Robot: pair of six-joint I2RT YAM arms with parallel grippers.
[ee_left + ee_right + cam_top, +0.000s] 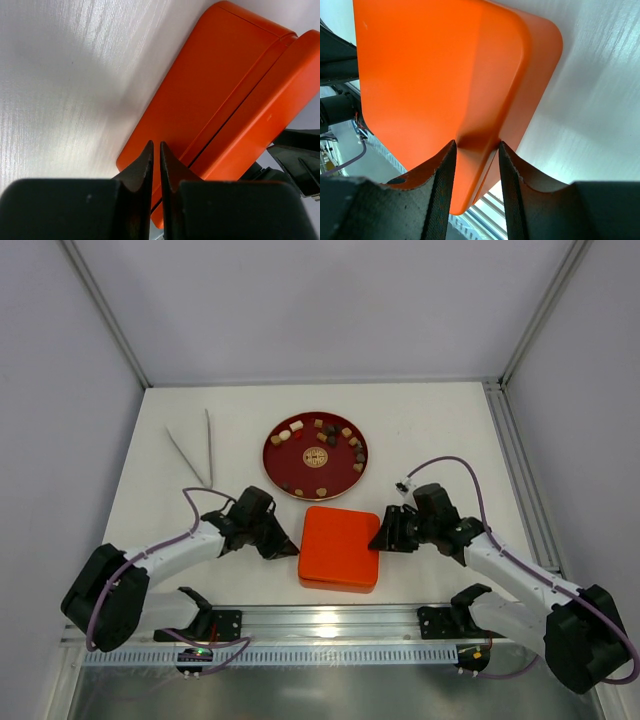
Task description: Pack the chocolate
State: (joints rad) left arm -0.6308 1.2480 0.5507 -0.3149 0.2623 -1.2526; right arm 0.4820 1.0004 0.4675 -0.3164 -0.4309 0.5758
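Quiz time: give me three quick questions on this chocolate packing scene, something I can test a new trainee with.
1. True or false: the orange box stands open.
2. The chocolate in view lies: A in the box; B on the red plate; C between a gripper's fingers.
3. Fill in: the ___ gripper's fingers are shut together, while the other's stand astride the box's edge.

Key
1. False, it is closed.
2. B.
3. Left: the left gripper is shut; the right gripper straddles the edge.
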